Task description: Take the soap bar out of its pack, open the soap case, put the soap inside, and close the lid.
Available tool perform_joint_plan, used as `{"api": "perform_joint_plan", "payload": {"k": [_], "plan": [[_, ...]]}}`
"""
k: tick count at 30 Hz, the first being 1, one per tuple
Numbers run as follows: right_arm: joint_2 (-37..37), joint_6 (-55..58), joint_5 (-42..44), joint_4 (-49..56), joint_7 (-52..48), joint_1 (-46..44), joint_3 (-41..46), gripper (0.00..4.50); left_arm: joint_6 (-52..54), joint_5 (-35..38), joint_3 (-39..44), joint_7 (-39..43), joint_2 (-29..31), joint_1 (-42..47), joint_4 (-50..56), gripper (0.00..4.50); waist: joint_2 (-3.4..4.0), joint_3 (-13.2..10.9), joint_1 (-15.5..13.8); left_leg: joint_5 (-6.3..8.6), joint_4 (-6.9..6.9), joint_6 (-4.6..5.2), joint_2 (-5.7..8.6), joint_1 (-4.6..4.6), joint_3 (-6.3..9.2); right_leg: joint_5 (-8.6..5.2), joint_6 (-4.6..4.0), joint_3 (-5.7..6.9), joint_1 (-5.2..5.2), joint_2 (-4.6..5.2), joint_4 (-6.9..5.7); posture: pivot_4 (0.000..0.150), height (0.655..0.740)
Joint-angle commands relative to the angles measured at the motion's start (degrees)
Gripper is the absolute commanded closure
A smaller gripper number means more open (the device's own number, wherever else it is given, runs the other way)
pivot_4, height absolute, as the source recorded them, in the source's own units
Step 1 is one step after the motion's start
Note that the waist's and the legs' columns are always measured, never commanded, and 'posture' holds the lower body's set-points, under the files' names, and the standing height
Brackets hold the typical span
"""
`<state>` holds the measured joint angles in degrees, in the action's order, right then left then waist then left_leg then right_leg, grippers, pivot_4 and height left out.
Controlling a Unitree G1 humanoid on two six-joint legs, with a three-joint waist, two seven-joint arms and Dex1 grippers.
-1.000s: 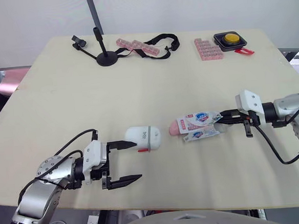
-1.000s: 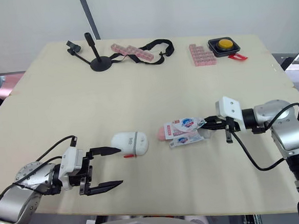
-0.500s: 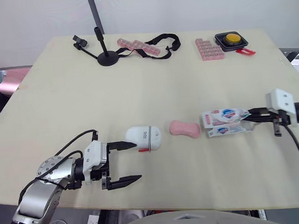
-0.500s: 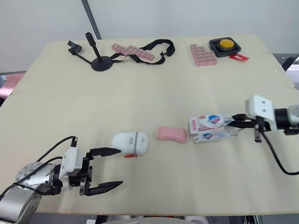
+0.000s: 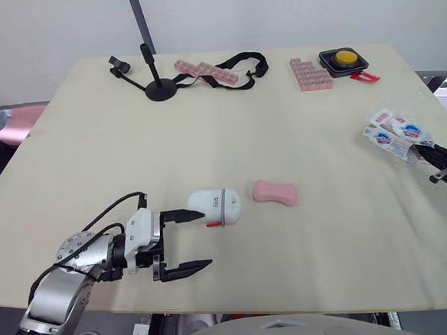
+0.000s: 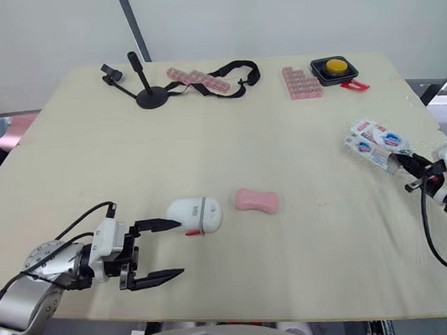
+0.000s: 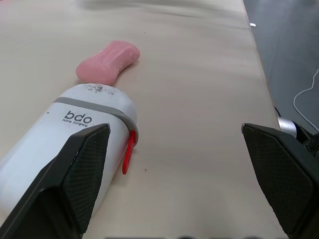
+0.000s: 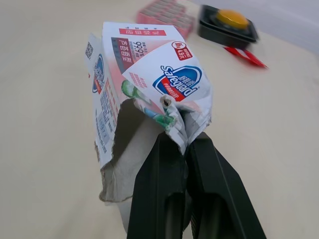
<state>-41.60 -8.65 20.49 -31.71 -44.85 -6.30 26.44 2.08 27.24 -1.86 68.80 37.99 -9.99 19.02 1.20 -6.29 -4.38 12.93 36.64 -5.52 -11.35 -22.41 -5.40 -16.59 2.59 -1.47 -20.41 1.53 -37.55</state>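
The pink soap bar (image 5: 275, 193) lies bare on the table, just right of the white soap case (image 5: 215, 206), which lies on its side with a grey band and a red latch, lid closed. My left gripper (image 5: 184, 242) stands open at the near left, its upper finger above the case's left end. The empty soap pack (image 5: 394, 133) hangs at the table's right edge, lifted, with my right gripper (image 5: 420, 150) shut on its torn end. In the right wrist view the pack (image 8: 144, 89) gapes open and hollow.
At the back stand a black stand (image 5: 156, 84), a black strap with pink blocks (image 5: 217, 70), a pink block tray (image 5: 310, 74) and a yellow button box (image 5: 344, 59). The table's right edge (image 5: 444, 114) is close to my right gripper.
My right gripper pulled the pack to the right and up off the soap, carrying it to the table's right edge. The soap stays on the table. The left arm has not moved.
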Motion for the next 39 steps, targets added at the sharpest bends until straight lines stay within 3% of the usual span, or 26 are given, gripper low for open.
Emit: {"api": "perform_joint_plan", "payload": {"k": [1,14,23,27,39], "plan": [[1.79,2.14,-0.94,5.71,8.65,1.37,2.16,4.46,0.10,0.64,0.33,-0.34,0.25,0.00,1.43,0.00,0.12,0.07,0.00,0.00,0.00,0.00,0.00,0.03,0.00,0.00,0.00,0.00,-0.01,0.00,0.01,0.150,0.7385],[4.36,6.67,-2.89,9.73,15.91,3.69,0.71,4.46,0.64,0.68,0.39,-0.61,0.33,0.30,1.76,0.00,0.23,0.14,0.28,0.01,-0.04,-0.02,0.03,0.08,0.00,0.00,0.02,-0.02,-0.01,0.03,0.06,0.150,0.7385],[3.99,7.97,-2.06,13.32,13.56,5.82,1.06,1.55,0.61,0.42,-0.23,-0.35,0.08,1.14,1.01,0.00,0.24,0.14,0.33,0.01,-0.05,-0.02,0.03,0.07,0.00,0.01,0.02,-0.01,-0.01,0.03,0.06,0.150,0.7385],[3.99,7.87,-2.11,15.19,12.69,7.66,1.38,0.05,0.50,0.40,-0.41,-0.09,0.15,1.55,0.57,0.00,0.24,0.14,0.33,0.01,-0.05,-0.02,0.03,0.08,0.00,0.01,0.02,-0.02,-0.01,0.03,0.07,0.150,0.7385],[4.21,0.76,2.30,14.37,3.89,10.27,4.22,0.05,0.24,0.10,-1.08,0.29,0.10,2.08,-0.11,0.00,0.25,0.16,0.65,0.01,-0.11,-0.02,0.03,0.07,0.01,0.01,0.02,-0.01,0.03,0.05,0.09,0.150,0.7385]]}}
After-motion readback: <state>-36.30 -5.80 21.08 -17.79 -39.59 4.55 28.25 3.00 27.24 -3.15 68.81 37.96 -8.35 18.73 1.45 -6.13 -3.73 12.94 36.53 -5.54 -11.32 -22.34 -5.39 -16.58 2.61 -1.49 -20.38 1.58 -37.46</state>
